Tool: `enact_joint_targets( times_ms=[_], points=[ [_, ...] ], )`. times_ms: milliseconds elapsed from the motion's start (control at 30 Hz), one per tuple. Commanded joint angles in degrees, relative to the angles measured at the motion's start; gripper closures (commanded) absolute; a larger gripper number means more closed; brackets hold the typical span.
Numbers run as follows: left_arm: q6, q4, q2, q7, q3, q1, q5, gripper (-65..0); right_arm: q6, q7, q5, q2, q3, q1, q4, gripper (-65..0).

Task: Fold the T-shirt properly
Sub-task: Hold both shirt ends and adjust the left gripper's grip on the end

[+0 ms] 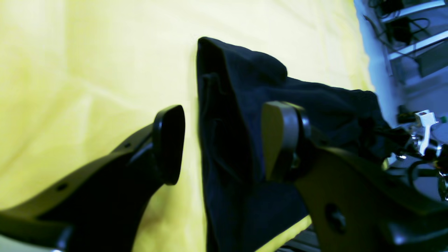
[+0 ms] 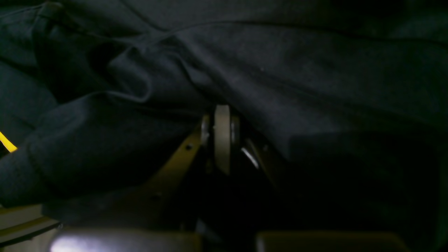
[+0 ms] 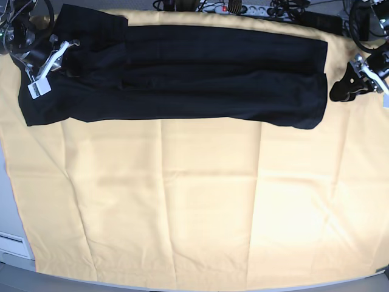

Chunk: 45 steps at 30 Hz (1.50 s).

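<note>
The T-shirt (image 3: 182,76) lies folded into a long band along the far edge of the worktop, on the yellow cloth (image 3: 194,201), running nearly from the far-left corner to the far-right corner. The left hand (image 3: 340,90) is released, its fingers spread, just beside the band's end near the far-right corner; in the left wrist view one finger (image 1: 169,143) stands over bare cloth and the other is in front of the black fabric. The right hand (image 3: 61,52) is clenched on the T-shirt at the far-left end, with fabric bunched around its closed fingertips.
</note>
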Motion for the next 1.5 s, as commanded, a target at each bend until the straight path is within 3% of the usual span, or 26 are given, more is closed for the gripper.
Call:
enact_joint_targets(
  times_ms=[0,367,600,767,1467],
  points=[
    [-0.04,0.70,-1.14,-0.42,0.26,-0.13,-1.70,-35.3,0.00,1.05,0.61,0.81,0.37,0.09,0.55,0.0],
    [0.04,0.70,1.16,0.24,4.87,0.02,1.33,-35.3,0.02,1.01,0.59,0.81,0.37,0.09,0.55,0.0],
    [4.07,0.70,1.38,-2.19,4.87,0.00,9.73,-35.3,0.02,1.01,0.61,0.81,0.37,0.09,0.55,0.0],
    [4.81,0.70,1.40,-2.60,4.87,0.02,11.06,-35.3,0.02,1.01,0.59,0.81,0.37,0.09,0.55,0.0],
    [2.32,0.72,1.38,3.69,4.87,0.02,-1.14,-35.3,0.04,1.03,0.61,0.81,0.37,0.09,0.55,0.0]
  ],
)
